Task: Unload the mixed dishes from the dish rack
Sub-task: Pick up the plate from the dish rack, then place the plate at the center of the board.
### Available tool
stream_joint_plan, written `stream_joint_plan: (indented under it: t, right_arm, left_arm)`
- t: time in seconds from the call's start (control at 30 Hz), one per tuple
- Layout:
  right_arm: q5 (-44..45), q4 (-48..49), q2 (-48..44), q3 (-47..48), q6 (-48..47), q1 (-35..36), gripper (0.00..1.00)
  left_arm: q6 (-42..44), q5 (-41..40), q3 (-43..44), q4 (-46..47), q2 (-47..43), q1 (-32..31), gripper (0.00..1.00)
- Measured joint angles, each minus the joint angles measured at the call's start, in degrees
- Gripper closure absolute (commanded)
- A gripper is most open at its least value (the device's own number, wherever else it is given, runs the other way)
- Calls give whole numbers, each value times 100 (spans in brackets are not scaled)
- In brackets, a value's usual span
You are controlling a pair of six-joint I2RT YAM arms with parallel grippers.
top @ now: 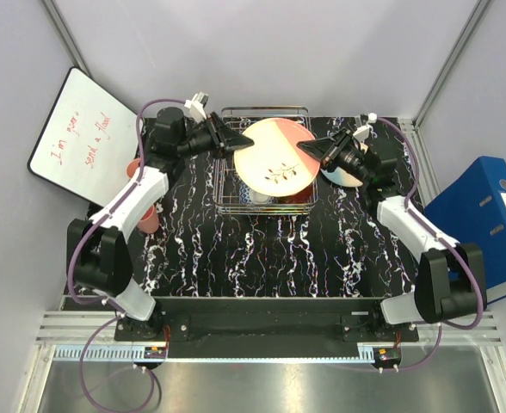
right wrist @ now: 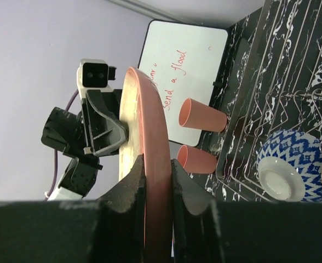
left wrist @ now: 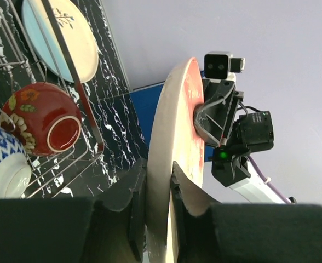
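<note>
Clamping one glossy round plate (top: 274, 159) at opposite rims are left gripper (top: 235, 138) and right gripper (top: 310, 148); wire rack (top: 266, 110) holds two bowls (left wrist: 43, 123) (left wrist: 2, 159); two tapered cups (right wrist: 202, 115) (right wrist: 196, 159).

I am working between pale lilac walls (top: 262, 52), a whiteboard (top: 81, 129) leaning at left, a blue binder (top: 481, 215) lying at right.

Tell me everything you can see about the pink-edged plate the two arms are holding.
The pink-edged plate is round, cream and glossy like glazed ceramic, with a salmon-pink band along one side and a dark leafy sprig on its face. It hangs in the air above the dish rack, face toward the top camera. The left gripper and right gripper pinch opposite rims; nothing else seems to touch it.
</note>
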Motion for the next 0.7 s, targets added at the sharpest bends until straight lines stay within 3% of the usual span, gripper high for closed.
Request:
stream_joint_plan:
  t: [0.07, 0.23, 0.27, 0.5, 0.7]
  right_arm:
    - [4, -234, -177, 20, -234, 15, 100]
    - [-348, -1075, -428, 20, -761, 271, 100]
    - [-398, -1193, -452, 20, -833, 306, 100]
    - [-164, -1733, -691, 22, -1023, 168, 100]
    - [503, -2194, -684, 433, -905, -857, 100]
  left_arm:
    - [-35, 57, 275, 4, 188, 9, 29]
    - [-138, 76, 811, 190, 450, 68, 16]
    - [-166, 90, 868, 234, 487, 116, 8]
    - [-249, 31, 872, 208, 647, 520, 3]
    - [-190, -304, 190, -2, 352, 861, 3]
